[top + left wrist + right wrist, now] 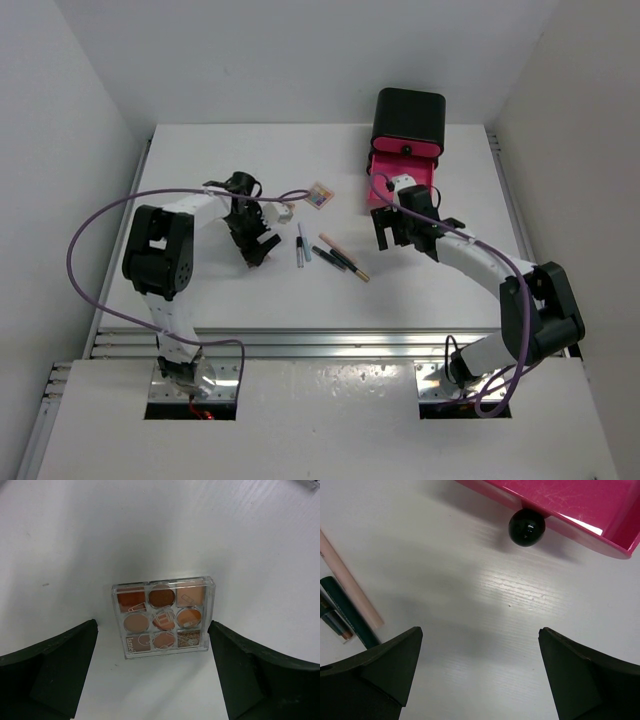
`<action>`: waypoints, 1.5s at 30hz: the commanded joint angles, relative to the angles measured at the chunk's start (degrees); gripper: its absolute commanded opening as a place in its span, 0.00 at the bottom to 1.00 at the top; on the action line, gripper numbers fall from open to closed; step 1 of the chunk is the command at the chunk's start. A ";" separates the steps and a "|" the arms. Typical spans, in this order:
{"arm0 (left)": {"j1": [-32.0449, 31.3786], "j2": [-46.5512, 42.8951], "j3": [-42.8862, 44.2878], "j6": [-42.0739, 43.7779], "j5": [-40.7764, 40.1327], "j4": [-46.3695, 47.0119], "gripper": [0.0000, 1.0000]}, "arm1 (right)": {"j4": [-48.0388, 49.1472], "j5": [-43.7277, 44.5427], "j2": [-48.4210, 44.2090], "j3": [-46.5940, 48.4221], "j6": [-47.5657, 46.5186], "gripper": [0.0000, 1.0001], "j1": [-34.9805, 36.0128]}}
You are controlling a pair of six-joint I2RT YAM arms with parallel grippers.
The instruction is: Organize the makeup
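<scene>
A clear square palette (162,617) with brown and peach pans lies flat on the white table, its near edge between my open left fingertips. My left gripper (151,626) hovers over it without touching; it shows left of centre in the top view (260,250). A second, multicoloured palette (320,195) lies further back. Several thin sticks (335,255) lie mid-table; a peach stick (350,587) and a dark teal one (350,612) show at the left of the right wrist view. My right gripper (385,235) is open and empty above bare table (480,630).
A black box (410,118) stands at the back right with a pink drawer (402,182) pulled out towards my right gripper. The drawer's pink front (570,510) and black knob (526,526) lie just ahead of the right fingers.
</scene>
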 commanded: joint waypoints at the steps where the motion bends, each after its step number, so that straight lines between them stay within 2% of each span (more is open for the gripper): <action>1: -2.07 -1.87 -2.23 -1.53 -3.50 0.82 1.00 | -0.29 1.44 0.15 2.68 -0.99 1.00 0.37; 12: -3.83 -4.68 -3.38 -5.93 -6.58 1.44 1.00 | -3.72 2.77 1.03 4.26 -1.43 1.00 0.10; 22: -4.37 -5.47 -1.98 -9.09 -1.76 1.44 1.00 | -5.92 2.42 2.70 6.72 -1.78 1.00 0.19; 27: -3.75 -6.00 1.01 -14.18 -1.05 1.44 1.00 | -6.97 2.94 2.52 6.90 -1.96 1.00 0.19; 34: -5.76 -7.14 -1.78 -19.28 -6.14 1.44 1.00 | -7.33 3.21 2.35 6.81 -1.70 1.00 0.19; 38: -6.29 -6.62 -3.64 -21.31 -10.27 4.68 1.00 | -7.59 3.21 2.44 7.16 -1.87 1.00 0.10; 45: -6.29 -6.62 -4.78 -22.63 -10.80 5.83 1.00 | -8.03 3.29 2.17 6.81 -1.61 1.00 0.19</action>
